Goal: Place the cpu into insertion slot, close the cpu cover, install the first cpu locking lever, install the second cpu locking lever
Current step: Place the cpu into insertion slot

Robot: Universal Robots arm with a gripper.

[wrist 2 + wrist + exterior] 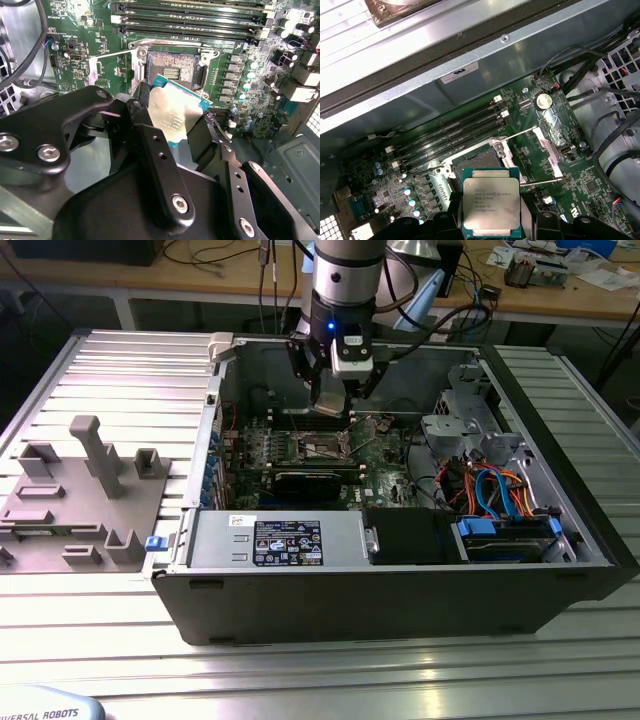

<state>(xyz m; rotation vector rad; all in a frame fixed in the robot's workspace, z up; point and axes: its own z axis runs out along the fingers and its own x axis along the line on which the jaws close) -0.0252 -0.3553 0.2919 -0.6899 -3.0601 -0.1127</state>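
1. The gripper (172, 125) is closed partway: its two black fingers (141, 107) clamp opposite edges of the cpu (491, 205), with nothing else between them.
2. The cpu is held with its dull silver metal top facing up at the wrist cameras, and a thin green border shows around the top. The fingers grip it across its shorter side, so its long axis points away from the gripper body toward the insertion slot (172, 72).
3. In both wrist views the chip's edges are skewed against the slot's silver rim, not square with it.
4. The cpu hangs over the green circuit board (100, 30) at the near edge of the slot, and one corner overlaps the rim. How high above the board it sits is hard to judge.
5. The slot is open, with its dark centre exposed.
6. Beside the slot, what looks like the cpu cover (549, 147) is swung open, and a thin locking lever (542, 181) juts out near it.
7. Beyond the slot run the long black memory slots (455, 135).
8. In the exterior view the arm reaches down into the open computer case (350, 600) on a ribbed metal table (300, 680). A grey fixture tray (80, 490) lies on the exterior view's left.
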